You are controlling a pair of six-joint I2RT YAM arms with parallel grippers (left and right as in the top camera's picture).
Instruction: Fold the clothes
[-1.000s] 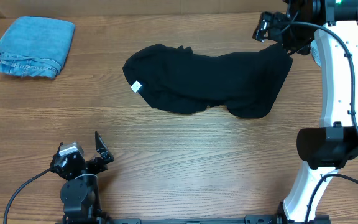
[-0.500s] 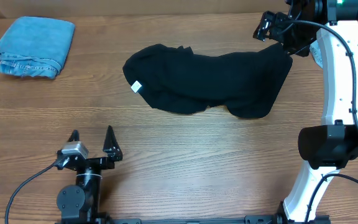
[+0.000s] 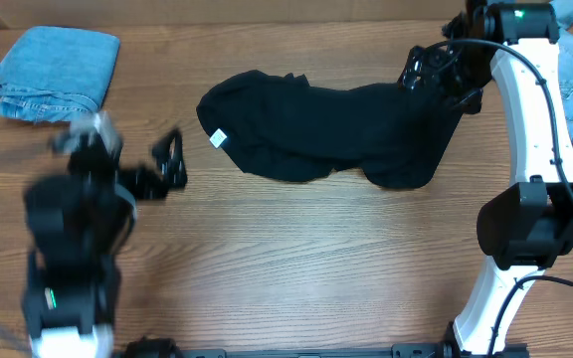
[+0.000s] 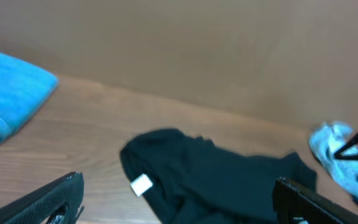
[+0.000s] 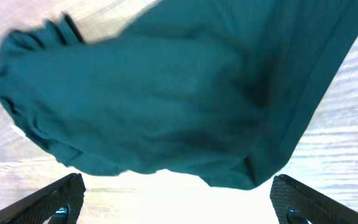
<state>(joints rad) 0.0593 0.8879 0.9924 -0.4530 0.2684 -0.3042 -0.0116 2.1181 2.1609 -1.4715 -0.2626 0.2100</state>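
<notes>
Shirt (image 3: 336, 134) lies crumpled on table (image 3: 296, 259), tag (image 3: 218, 138) at its left end. Both my jaws released, empty: right over shirt's right end, left near its left end. Fabric looks soft, light, limp; I'd pinch 2 outer edges, not the bunched middle.

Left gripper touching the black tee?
No, overhead shows the left gripper beside the black tee with a gap between them.
</notes>
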